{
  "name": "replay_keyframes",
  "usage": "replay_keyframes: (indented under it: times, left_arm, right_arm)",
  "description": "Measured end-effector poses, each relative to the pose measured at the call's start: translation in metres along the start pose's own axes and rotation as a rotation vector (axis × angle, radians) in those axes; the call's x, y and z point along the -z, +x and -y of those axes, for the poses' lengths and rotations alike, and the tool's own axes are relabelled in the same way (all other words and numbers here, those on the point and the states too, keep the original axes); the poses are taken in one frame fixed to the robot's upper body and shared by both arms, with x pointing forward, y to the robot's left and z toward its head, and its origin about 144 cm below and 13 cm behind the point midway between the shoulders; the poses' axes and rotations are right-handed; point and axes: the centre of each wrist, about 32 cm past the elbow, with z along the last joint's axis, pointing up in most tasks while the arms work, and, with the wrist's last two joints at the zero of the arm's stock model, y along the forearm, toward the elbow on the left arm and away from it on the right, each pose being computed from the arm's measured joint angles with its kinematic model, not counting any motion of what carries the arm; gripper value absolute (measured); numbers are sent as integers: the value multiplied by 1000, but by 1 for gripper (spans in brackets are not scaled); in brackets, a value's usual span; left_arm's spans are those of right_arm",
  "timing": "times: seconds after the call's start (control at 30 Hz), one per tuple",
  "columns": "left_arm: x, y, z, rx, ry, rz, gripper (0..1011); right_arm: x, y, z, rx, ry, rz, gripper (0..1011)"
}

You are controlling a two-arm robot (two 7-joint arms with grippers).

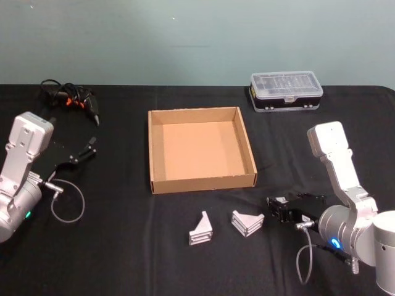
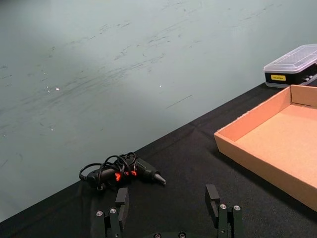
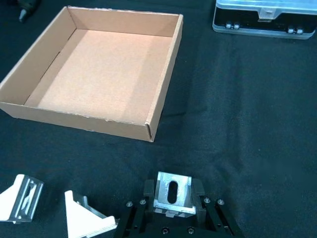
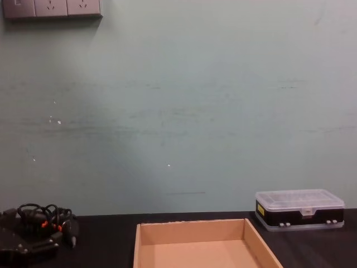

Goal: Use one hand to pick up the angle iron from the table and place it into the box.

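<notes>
My right gripper [image 1: 279, 209] hovers low over the black table [image 1: 123, 259], in front of the box's right corner, shut on a silver angle iron [image 3: 172, 192] with a slot in its face. Two more angle irons lie on the table just left of it: one [image 1: 247, 222] nearer, one [image 1: 200, 229] farther. In the right wrist view they are the nearer piece [image 3: 86, 220] and the farther piece [image 3: 22, 198]. The tan cardboard box [image 1: 200, 151] stands open mid-table with nothing in it. My left gripper [image 1: 83, 153] is parked open at the far left.
A clear-lidded plastic case [image 1: 286, 90] stands behind the box on the right. A black tool with a coiled cable and orange marks [image 1: 73, 100] lies at the back left. A grey cable loop [image 1: 66, 200] hangs by my left arm.
</notes>
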Motion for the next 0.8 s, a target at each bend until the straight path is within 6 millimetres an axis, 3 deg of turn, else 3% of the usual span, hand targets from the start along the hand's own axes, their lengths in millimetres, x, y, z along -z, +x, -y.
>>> replay_keyframes:
  times: [0.47, 0.6, 0.8]
  left_arm:
    - [0, 0, 0, 0, 0, 0, 1011]
    - [0, 0, 0, 0, 0, 0, 1011]
    - [0, 0, 0, 0, 0, 0, 1011]
  right_arm:
    - [-25, 8, 24, -8, 164, 64, 457]
    - [-38, 8, 20, -29, 193, 83, 457]
    - [-66, 5, -1, -92, 221, 127, 457]
